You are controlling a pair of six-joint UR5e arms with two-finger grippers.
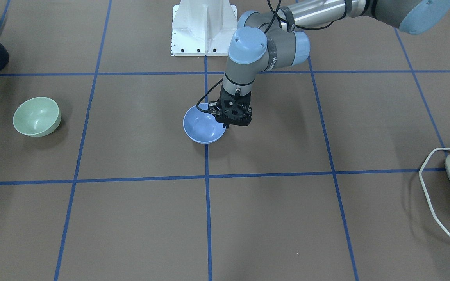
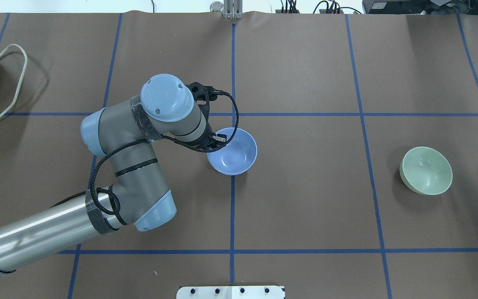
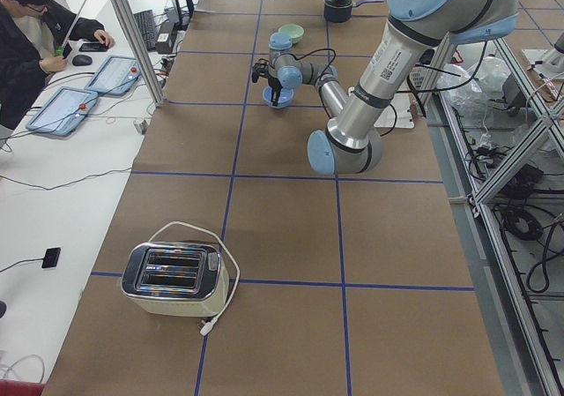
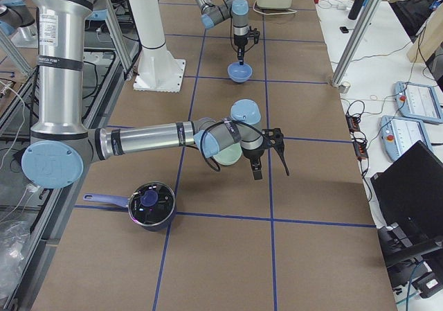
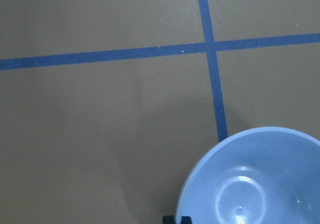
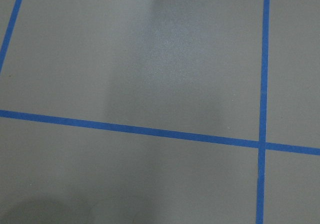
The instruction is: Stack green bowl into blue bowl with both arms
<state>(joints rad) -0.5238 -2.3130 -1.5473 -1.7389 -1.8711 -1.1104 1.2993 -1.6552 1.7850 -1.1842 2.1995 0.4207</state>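
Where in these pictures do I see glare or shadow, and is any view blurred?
Left wrist view: small bright reflections inside the periwinkle-blue round plastic bowl, edges sharp. Right wrist view: a pale sheen on the taped table cover. Front-facing view: the pale green round plastic bowl casts a soft shadow; no blur.

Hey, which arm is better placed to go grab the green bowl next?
Right. The green bowl sits on the robot's right side, and the right gripper hangs close by it in the exterior right view. The left gripper is at the blue bowl's rim, mid-table.
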